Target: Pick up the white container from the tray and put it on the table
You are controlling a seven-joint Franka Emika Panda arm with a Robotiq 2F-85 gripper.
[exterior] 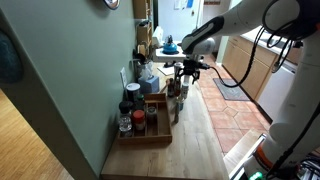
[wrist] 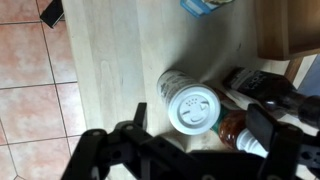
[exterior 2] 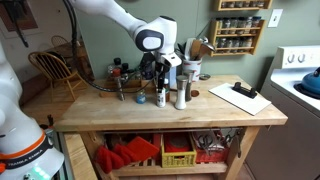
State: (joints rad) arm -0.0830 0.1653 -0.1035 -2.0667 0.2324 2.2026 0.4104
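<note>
The white container (wrist: 193, 108), a shaker with a white perforated lid, stands upright on the pale wood table (wrist: 110, 60). It shows as a tall shaker in an exterior view (exterior 2: 181, 93). My gripper (wrist: 200, 128) is open, directly above it, with a black finger on either side and neither touching. The gripper also shows in both exterior views (exterior: 185, 72) (exterior 2: 161, 72). The tray (exterior: 146, 133) lies further along the counter by the green wall and holds several spice jars.
A red-sauce bottle (wrist: 232, 128) with a white cap stands right against the container. A dark bottle (exterior 2: 160, 97) and a small jar (exterior 2: 140, 97) stand near. A clipboard (exterior 2: 240, 97) lies at the table end. The table edge borders reddish floor tiles (wrist: 30, 70).
</note>
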